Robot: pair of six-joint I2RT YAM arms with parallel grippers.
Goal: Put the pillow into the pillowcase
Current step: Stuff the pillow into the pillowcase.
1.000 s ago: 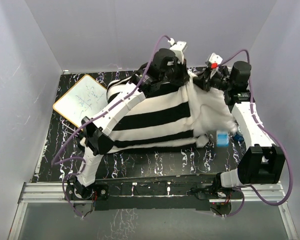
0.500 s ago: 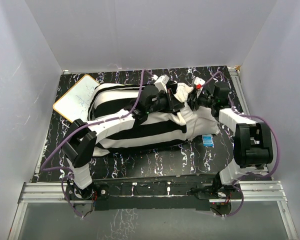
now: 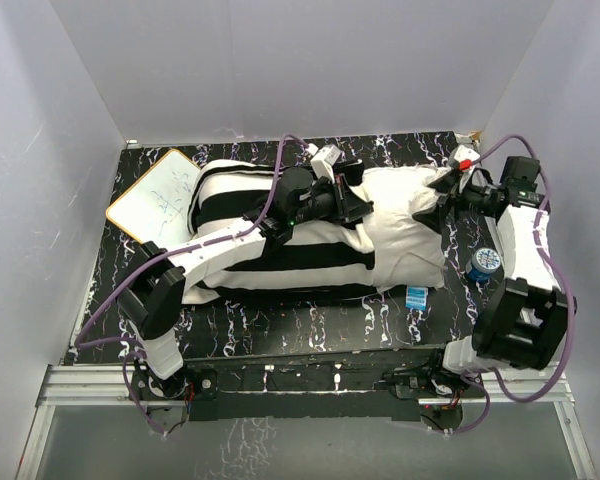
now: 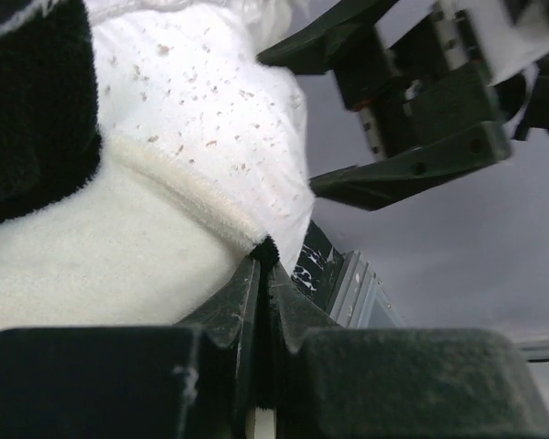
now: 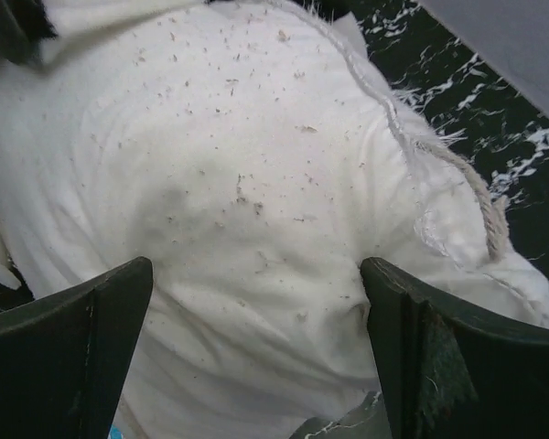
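The white pillow [image 3: 410,228] lies across the table with its left part inside the black-and-white striped pillowcase [image 3: 235,215]; its right end sticks out bare. My left gripper [image 3: 358,204] sits on top at the case's open edge, shut on the pillowcase hem [image 4: 263,249]. My right gripper [image 3: 446,204] stands open at the pillow's right end. Its fingers [image 5: 73,338] straddle the speckled white pillow [image 5: 256,174] without closing on it. In the left wrist view, the right gripper [image 4: 325,119] shows with its jaws spread beside the pillow [image 4: 210,91].
A small whiteboard [image 3: 160,198] lies at the back left. A blue round can [image 3: 485,262] stands by the right arm, and a small blue box [image 3: 416,297] lies in front of the pillow. Grey walls enclose the table on three sides.
Pillow and pillowcase have come down from a raised heap to lie flat. My right gripper opened, let go of the pillow and drew back to the right. The left gripper stayed shut on the hem.
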